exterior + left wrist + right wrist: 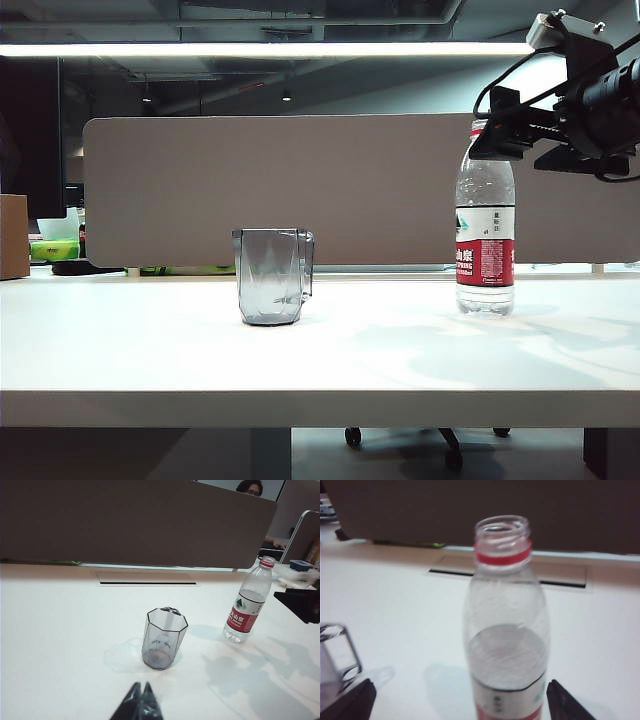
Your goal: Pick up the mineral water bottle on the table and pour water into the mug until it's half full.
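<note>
The tabletop (150, 340) carries both task things, well apart, and nothing is in my grasp, so nearly all the work is left. The mineral water bottle (485, 225) stands upright on the right side, uncapped, water (506, 652) reaching roughly its shoulder. The mug (272, 276) stands upright near the middle; I judge it empty, so no pouring has begun. My right end effector (461, 700) is at the bottle's upper part, jaws spread wide with the fingers still short of the body and not touching it. My left end effector (140, 705) hangs near the mug, its fingertips together. Left: grasp, lift, carry, tilt, pour to half.
</note>
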